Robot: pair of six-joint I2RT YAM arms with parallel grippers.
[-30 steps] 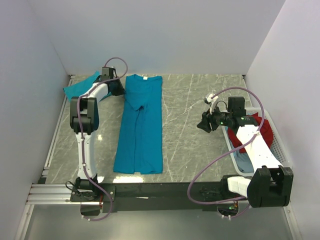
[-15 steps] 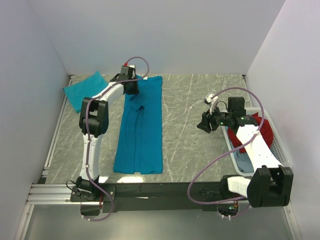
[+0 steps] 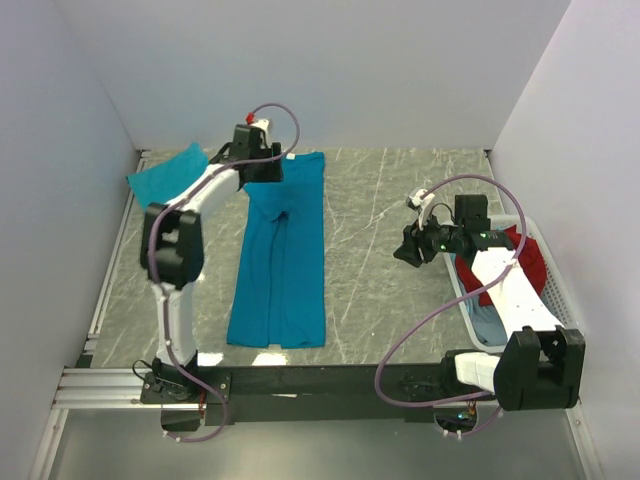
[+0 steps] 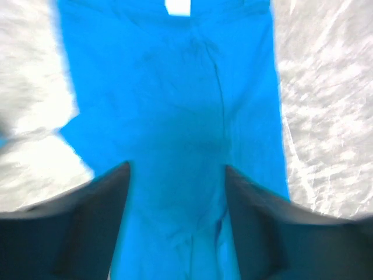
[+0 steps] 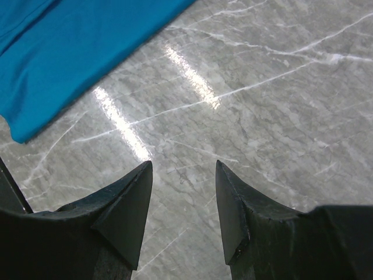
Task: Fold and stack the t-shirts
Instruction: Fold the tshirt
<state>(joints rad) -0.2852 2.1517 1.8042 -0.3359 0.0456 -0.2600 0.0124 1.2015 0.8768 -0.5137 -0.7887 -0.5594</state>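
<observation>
A teal-blue t-shirt (image 3: 280,260) lies flat on the table, folded into a long strip, its white neck label (image 3: 290,155) at the far end. My left gripper (image 3: 264,168) hovers over that collar end. In the left wrist view its fingers stand apart over the t-shirt (image 4: 175,105) with nothing between them, so the left gripper (image 4: 176,167) is open. A second teal t-shirt (image 3: 165,172) lies at the far left corner. My right gripper (image 3: 408,250) is open over bare marble (image 5: 183,164), well to the right of the long t-shirt (image 5: 76,52).
A white basket (image 3: 558,300) stands at the table's right edge behind my right arm, holding a red cloth (image 3: 525,258) and a grey-blue one. Walls close in the table on the left, back and right.
My left arm rose and moved a little to the right over the long t-shirt's collar, and its jaws opened. My right arm stayed still.
</observation>
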